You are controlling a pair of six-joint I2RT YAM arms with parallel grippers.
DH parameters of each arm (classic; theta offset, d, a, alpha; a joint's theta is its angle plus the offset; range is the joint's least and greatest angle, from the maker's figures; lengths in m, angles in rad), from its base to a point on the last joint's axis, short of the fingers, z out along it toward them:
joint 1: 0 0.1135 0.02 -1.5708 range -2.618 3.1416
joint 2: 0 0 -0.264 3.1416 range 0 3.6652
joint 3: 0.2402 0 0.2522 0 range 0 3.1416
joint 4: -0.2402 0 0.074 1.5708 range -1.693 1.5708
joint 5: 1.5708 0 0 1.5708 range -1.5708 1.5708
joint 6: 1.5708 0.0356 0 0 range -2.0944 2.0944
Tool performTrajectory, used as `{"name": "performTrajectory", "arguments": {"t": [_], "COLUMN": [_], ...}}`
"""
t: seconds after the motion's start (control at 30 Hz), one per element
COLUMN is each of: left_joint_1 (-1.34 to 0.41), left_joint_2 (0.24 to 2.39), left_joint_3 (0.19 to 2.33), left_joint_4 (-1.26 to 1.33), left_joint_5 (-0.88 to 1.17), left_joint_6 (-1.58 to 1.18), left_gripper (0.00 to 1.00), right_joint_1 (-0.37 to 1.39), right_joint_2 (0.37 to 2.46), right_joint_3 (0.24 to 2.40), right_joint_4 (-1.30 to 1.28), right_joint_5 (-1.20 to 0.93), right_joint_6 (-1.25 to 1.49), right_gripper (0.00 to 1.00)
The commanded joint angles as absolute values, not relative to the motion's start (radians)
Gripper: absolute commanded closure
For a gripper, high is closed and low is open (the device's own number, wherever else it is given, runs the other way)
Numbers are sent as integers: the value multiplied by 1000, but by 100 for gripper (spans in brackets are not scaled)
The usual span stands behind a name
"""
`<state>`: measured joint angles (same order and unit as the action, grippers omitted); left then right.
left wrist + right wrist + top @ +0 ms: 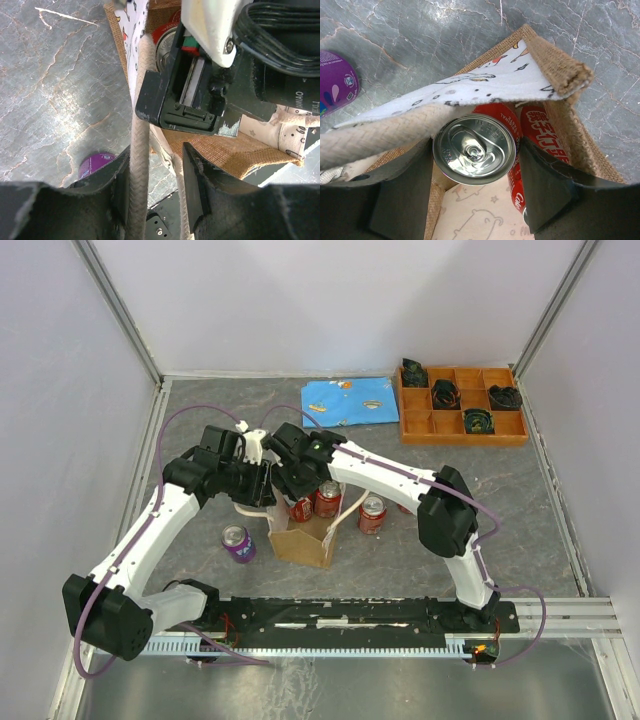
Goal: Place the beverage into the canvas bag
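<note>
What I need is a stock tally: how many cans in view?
4. A red can between the right jaws at the bag; second red can beside it; third red can right of the bag; purple can left. Others may be hidden.

red can (474,149) upright, seemingly partway inside, canvas bag (490,82) open

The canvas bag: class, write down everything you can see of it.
The canvas bag is a small boxy tote standing upright on the table. Its sides are coarse tan-brown weave, its lining cream cloth with small dark prints. A cream rope handle passes through the open left tool. The right tool holds a red can at its open mouth.
</note>
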<state>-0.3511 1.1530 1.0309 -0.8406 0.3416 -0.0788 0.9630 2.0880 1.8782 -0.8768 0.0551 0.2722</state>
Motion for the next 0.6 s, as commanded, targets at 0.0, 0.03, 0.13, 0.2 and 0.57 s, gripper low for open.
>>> {"name": "performTrajectory", "arguments": {"t": [0.0, 0.03, 0.13, 0.2, 0.57], "left_joint_1": [-355, -356, -356, -356, -355], "left_joint_2": [1146, 1145, 1144, 1146, 1155], "left_joint_3": [1038, 1038, 1037, 1037, 1043], "left_joint_4": [-811, -811, -812, -812, -808], "left_joint_5": [375, 377, 375, 376, 381], "left_joint_6": [-94, -93, -92, -92, -92], "left_gripper": [55, 54, 53, 51, 46], "right_joint_1": [964, 966, 968, 971, 975], "right_joint_2": [2089, 2080, 2052, 2038, 2021], "right_joint_3": [1860, 1856, 1851, 1857, 1900], "right_joint_4": [-822, -816, -799, -796, -835], "right_joint_5": [89, 88, 99, 110, 135], "right_joint_6": [258, 255, 244, 235, 212], "right_gripper": [79, 70, 45, 34, 1]}}
